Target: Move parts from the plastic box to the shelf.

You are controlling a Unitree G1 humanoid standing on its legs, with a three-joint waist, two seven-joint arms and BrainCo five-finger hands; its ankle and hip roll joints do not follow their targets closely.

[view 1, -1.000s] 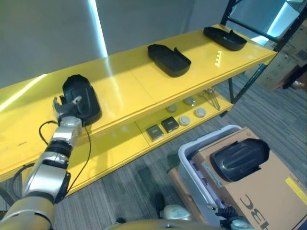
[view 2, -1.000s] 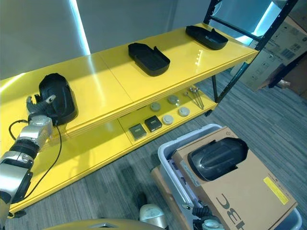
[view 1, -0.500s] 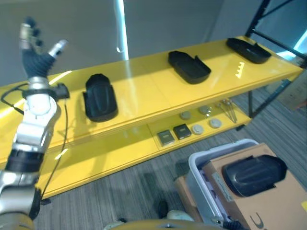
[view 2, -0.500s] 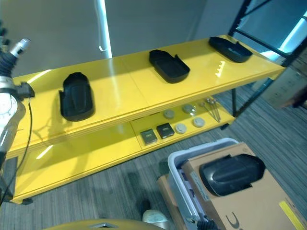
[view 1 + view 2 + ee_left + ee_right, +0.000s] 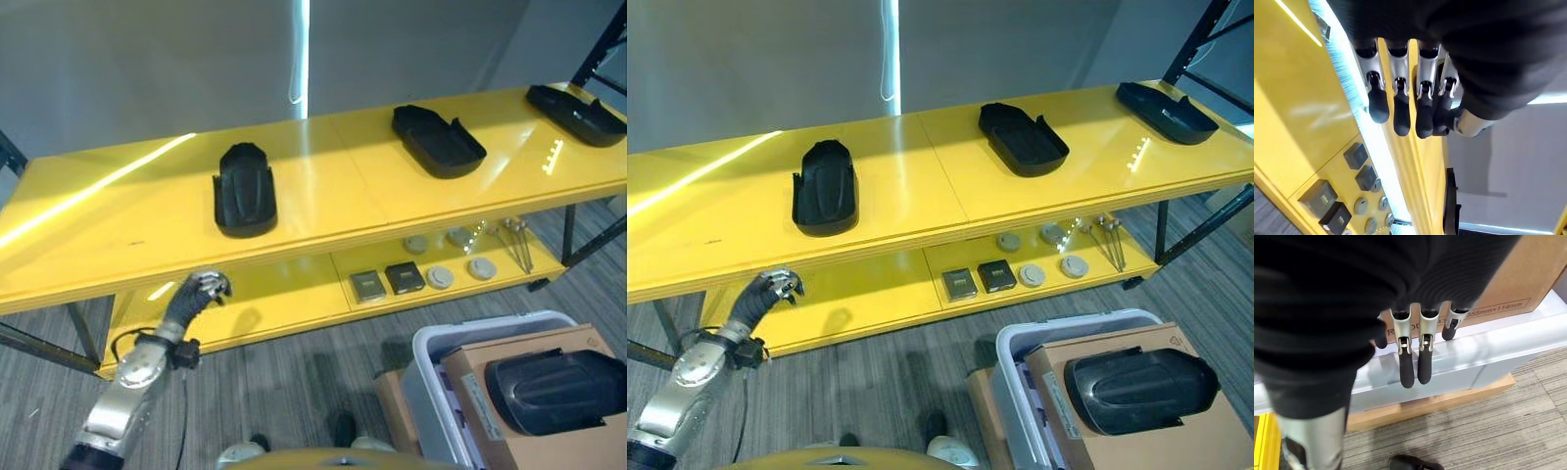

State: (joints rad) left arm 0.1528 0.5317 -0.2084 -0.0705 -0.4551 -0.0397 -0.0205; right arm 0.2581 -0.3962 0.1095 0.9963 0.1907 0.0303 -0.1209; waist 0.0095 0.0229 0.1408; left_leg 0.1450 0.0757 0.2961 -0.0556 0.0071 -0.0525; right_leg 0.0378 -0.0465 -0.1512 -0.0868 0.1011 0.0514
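Three black moulded parts lie on the yellow shelf's (image 5: 333, 201) top board: one at the left (image 5: 244, 188), one in the middle (image 5: 438, 140), one at the far right (image 5: 576, 108). A fourth black part (image 5: 554, 389) rests on a cardboard box (image 5: 468, 364) inside the grey plastic box (image 5: 428, 345) at the lower right. My left hand (image 5: 201, 289) is held level at about the top board's height, in front of its edge, fingers (image 5: 1400, 110) relaxed and holding nothing. My right hand (image 5: 1410, 362) hangs open beside the plastic box's wall (image 5: 1474, 357).
The lower shelf board holds two small dark square boxes (image 5: 367, 284), several round discs (image 5: 440, 277) and metal tools (image 5: 517, 240). The plastic box stands on a flat brown base (image 5: 1449, 401) on grey carpet. A black shelf post (image 5: 598, 44) rises at the far right.
The camera has shifted. My left hand left the leftmost part on the shelf, rose high, then came down to about the top board's height, in front of its edge. The parts stay put.
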